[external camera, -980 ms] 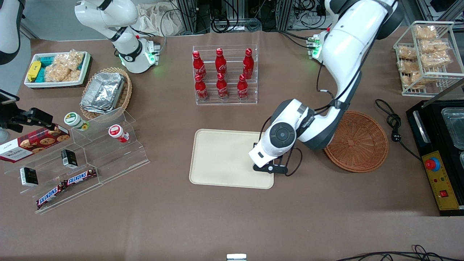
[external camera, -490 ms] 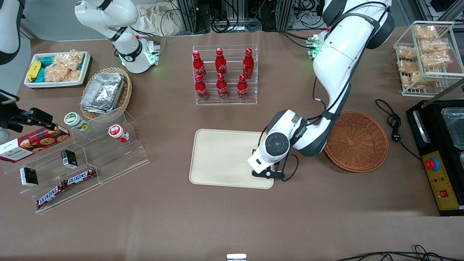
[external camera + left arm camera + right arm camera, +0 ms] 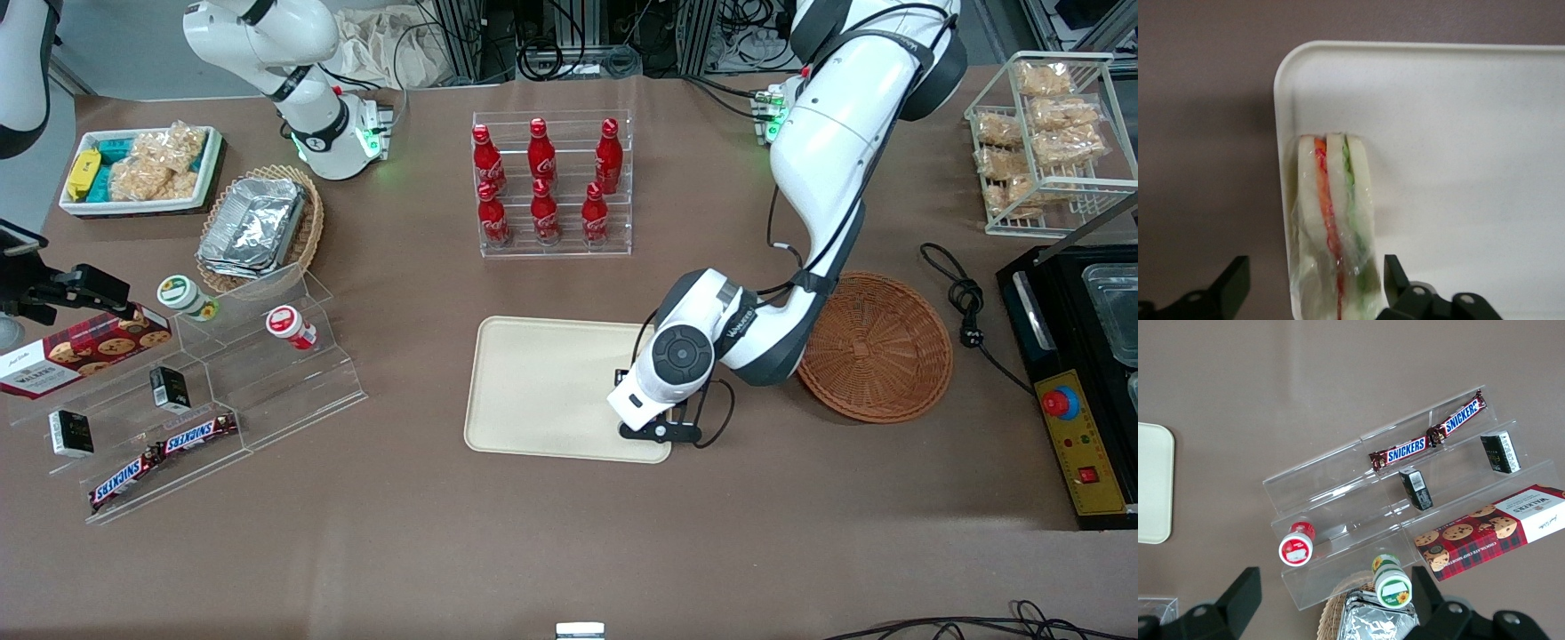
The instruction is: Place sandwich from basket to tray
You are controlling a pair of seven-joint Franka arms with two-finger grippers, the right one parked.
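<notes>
The clear-wrapped sandwich (image 3: 1331, 213), white bread with orange and green layers, lies in a corner of the cream tray (image 3: 1458, 133), right along its rim. My left gripper (image 3: 1315, 293) is open and straddles the sandwich, with a gap showing on only one side between the black fingers (image 3: 1395, 283) and the wrap. In the front view the gripper (image 3: 655, 430) hangs over the tray (image 3: 542, 382) at the corner nearest the camera, on the basket's side, and the arm hides the sandwich. The reddish-brown wicker basket (image 3: 880, 347) sits beside the tray with nothing in it.
A clear rack of red cola bottles (image 3: 551, 187) stands farther from the camera than the tray. A tiered acrylic shelf with snacks (image 3: 196, 391) sits toward the parked arm's end. A black machine (image 3: 1080, 382) and a wire basket of snacks (image 3: 1045, 124) stand toward the working arm's end.
The wrist has shifted a little nearer the front camera over the tray's corner during the last second. It has hardly moved in the last half second.
</notes>
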